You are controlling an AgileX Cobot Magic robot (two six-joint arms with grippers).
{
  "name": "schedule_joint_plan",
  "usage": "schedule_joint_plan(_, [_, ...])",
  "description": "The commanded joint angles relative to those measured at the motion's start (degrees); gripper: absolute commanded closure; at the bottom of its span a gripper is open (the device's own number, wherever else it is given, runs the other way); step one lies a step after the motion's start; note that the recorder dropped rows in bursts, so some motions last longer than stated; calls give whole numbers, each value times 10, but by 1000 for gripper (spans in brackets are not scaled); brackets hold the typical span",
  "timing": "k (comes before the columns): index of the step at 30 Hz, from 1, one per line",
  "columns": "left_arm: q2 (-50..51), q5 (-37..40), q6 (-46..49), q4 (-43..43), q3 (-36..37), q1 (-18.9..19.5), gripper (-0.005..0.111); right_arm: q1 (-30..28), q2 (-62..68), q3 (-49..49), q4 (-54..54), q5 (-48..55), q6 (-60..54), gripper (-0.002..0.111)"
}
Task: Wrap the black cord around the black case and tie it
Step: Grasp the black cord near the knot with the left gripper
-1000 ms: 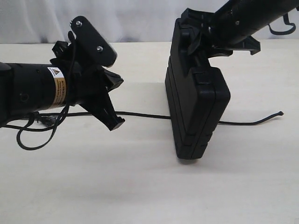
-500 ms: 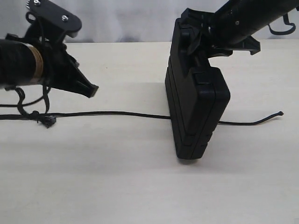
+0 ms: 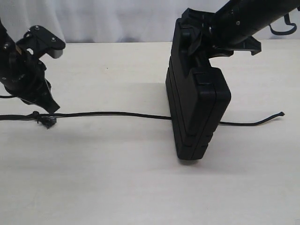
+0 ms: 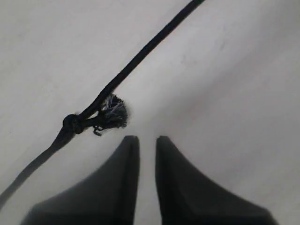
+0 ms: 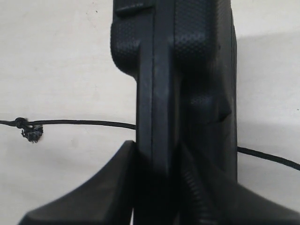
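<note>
The black case (image 3: 197, 108) stands on its narrow edge on the table, right of centre. My right gripper (image 3: 199, 35) is shut on its upper end; in the right wrist view the case (image 5: 187, 70) fills the space between the fingers (image 5: 117, 187). The black cord (image 3: 117, 113) lies in a long line across the table, passes the foot of the case, and ends in a tip (image 3: 281, 114) at the right. Its frayed knot (image 3: 44, 119) lies at the far left. My left gripper (image 3: 50, 108) hovers just above that knot (image 4: 112, 112), fingers a narrow gap apart and holding nothing.
A pale table (image 3: 117, 178) carries everything, with a white curtain (image 3: 117, 18) behind its far edge. The left arm's own thin cables hang at the left border.
My left arm has swung back from the table's middle to the far left and dropped down over the cord's knot. The case and my right gripper have not moved.
</note>
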Motion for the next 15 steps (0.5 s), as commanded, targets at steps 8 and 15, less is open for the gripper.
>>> schedule_joint_plan(8, [81,-68,20,195,-4,0,42,-1,0,4,-6,4,3,104])
schedule_joint_plan(15, [159,-40,173,202,-4,0,42,-1,0,4,-6,4,3,104])
